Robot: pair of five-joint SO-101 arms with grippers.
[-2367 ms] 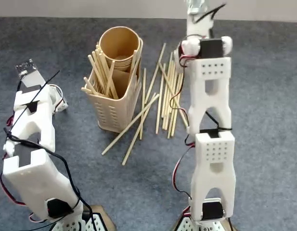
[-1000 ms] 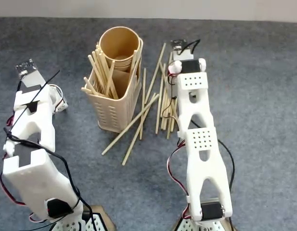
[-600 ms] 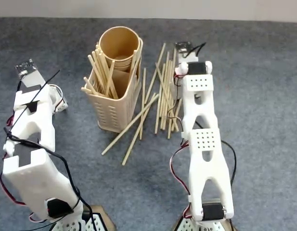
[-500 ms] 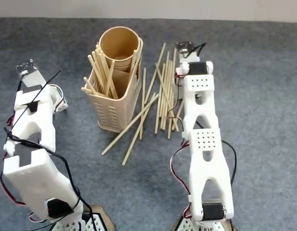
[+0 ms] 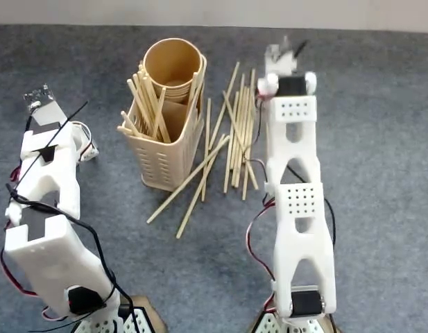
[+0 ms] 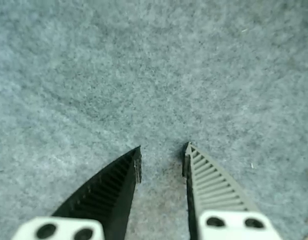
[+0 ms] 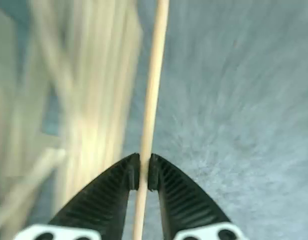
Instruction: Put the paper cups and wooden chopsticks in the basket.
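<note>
High view: a grey-blue carpet (image 5: 380,139) is seen covering the whole work surface; a pale strip (image 5: 200,12) runs along its far edge, and whether that is wall or floor cannot be told. A cream perforated basket (image 5: 161,163) stands upright on the carpet between the two arms. Stacked paper cups (image 5: 172,62) are seated in its far compartment, and a bundle of chopsticks (image 5: 146,104) is propped in the near one, the tips fanning above the rim. Loose chopsticks (image 5: 238,139) are scattered on the carpet just beside the basket, on the side of the right arm (image 5: 295,166); two of them lie slanted with their far ends among the others. The right arm is stretched out alongside this scatter; the left arm (image 5: 44,194) is folded well apart from the basket, and a brown base plate (image 5: 146,313) is seen at its foot.

In the right wrist view the right gripper (image 7: 143,172) is clamped on a single chopstick (image 7: 154,75), the jaws nearly together; further chopsticks are blurred beside it over the carpet. In the left wrist view the left gripper (image 6: 161,155) is held partly parted above bare carpet; nothing is gripped.
</note>
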